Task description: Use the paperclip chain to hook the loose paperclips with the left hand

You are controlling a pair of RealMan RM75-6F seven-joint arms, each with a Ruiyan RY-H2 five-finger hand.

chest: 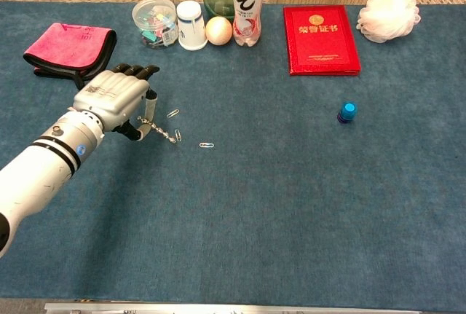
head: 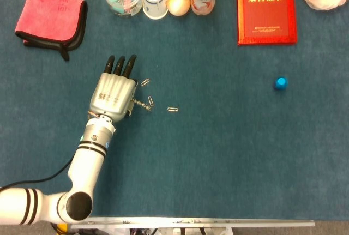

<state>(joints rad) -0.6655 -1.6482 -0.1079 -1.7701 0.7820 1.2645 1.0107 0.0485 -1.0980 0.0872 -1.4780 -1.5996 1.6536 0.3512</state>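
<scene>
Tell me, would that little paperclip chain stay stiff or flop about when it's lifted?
Probably floppy: the paperclip chain is made of small metal beads, though it now sticks out nearly straight from the left hand. Likely very light, being only a short row of beads. Its free end may swing near the loose paperclips.

The left arm (head: pixel 90 158) reaches up from the lower left, forearm angled toward the middle of the table. The left hand (head: pixel 113 94) lies palm down, back uppermost, dark fingertips (head: pixel 121 64) stretched forward and close together. It pinches a chain (chest: pixel 162 131) at the thumb side. The right hand shows in neither view.
</scene>
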